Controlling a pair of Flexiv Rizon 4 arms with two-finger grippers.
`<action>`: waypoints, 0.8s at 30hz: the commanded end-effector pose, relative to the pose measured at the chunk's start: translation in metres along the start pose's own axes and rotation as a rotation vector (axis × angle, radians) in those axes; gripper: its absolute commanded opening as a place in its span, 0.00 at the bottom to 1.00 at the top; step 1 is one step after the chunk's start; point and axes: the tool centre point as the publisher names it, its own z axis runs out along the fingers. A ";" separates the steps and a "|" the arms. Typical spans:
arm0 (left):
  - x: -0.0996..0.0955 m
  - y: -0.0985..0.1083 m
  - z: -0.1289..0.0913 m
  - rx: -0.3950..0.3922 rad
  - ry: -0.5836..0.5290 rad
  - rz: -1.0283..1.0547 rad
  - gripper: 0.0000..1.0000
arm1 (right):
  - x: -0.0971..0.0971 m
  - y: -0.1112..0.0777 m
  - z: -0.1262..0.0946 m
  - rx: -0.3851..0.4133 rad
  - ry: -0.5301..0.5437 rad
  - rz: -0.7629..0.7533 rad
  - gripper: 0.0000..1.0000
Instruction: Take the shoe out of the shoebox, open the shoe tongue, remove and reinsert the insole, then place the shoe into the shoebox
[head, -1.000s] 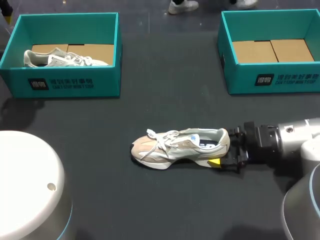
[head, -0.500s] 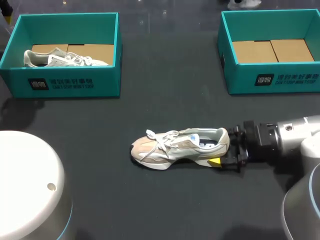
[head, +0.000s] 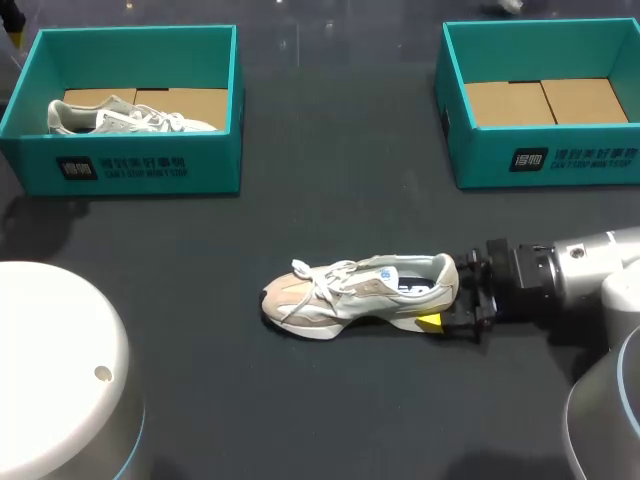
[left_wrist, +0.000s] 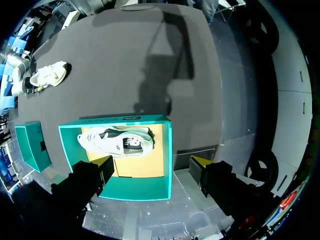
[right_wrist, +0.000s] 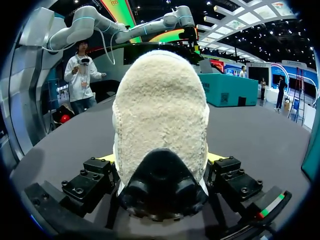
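Hold the right gripper (head: 442, 305) clamped on the heel of the sneaker (head: 360, 295), one finger on each side, and press the sole flat to the counter (head: 330, 400) so nothing skids. Bring over the left gripper (left_wrist: 151, 164), now spread wide above the left shoebox (left_wrist: 167, 150) and its second sneaker (left_wrist: 116, 141). Pinch the tongue near its top edge, clear of the laces. Pull up and toward the toe, gently; expect soft fabric that folds rather than springs.

Stands upright mid-counter, toe toward the left arm's side, well apart from both teal boxes. Beige and off-white upper, white laces tied, dark insole showing in the opening, fuzzy cream heel with a black tab.
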 end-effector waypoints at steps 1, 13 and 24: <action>0.000 -0.001 -0.001 0.000 0.003 0.001 1.00 | 0.000 0.001 0.000 0.005 0.001 0.001 0.00; -0.020 -0.028 -0.007 0.019 0.015 -0.188 1.00 | 0.000 0.001 0.000 0.005 0.001 0.001 0.00; -0.076 -0.086 -0.004 0.103 0.146 -0.817 1.00 | 0.000 0.001 0.000 0.005 0.001 0.001 0.00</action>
